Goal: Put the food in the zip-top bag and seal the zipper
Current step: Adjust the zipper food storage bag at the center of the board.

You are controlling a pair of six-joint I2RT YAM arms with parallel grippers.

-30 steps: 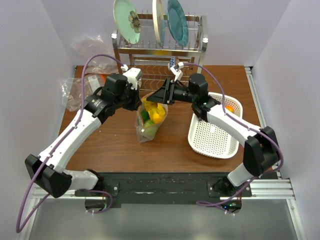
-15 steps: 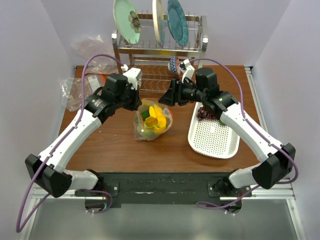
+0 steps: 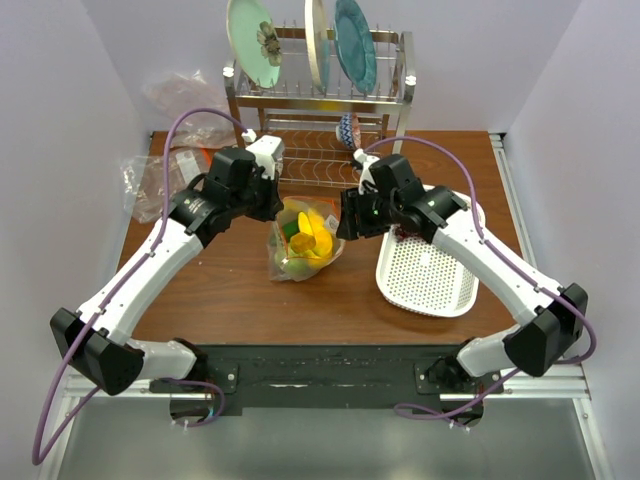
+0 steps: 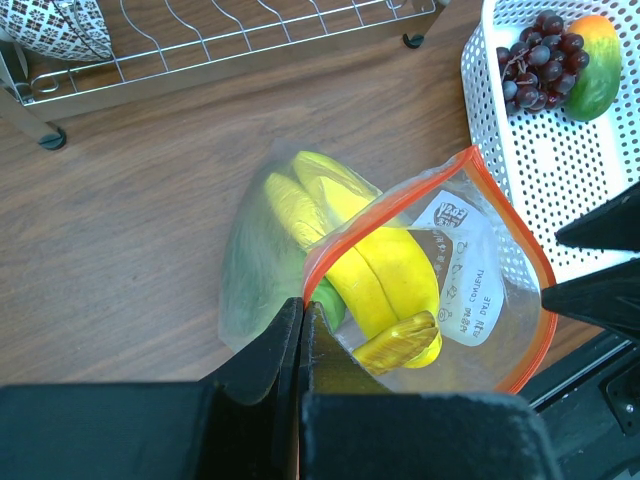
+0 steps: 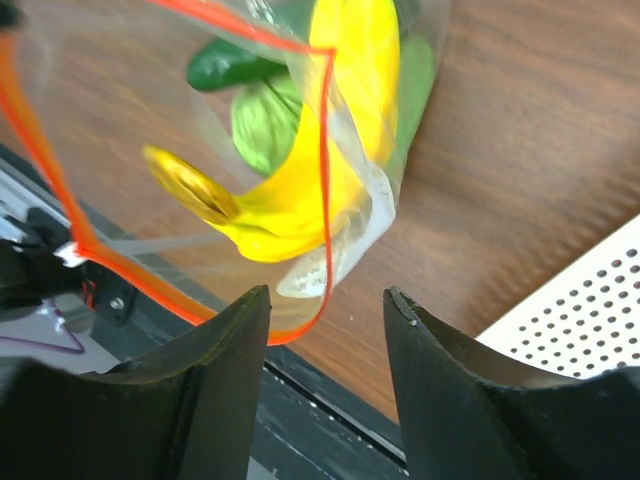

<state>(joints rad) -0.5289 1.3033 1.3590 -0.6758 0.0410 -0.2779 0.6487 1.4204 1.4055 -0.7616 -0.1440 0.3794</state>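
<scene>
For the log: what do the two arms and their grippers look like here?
Both the left arm and right arm have white links with black joints. A purple cable loops along each. The left gripper and right gripper are plain black and tapered.

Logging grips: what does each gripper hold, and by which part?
Left gripper pinches the zip-top bag by its zipper; right gripper is open, holding nothing.
</scene>
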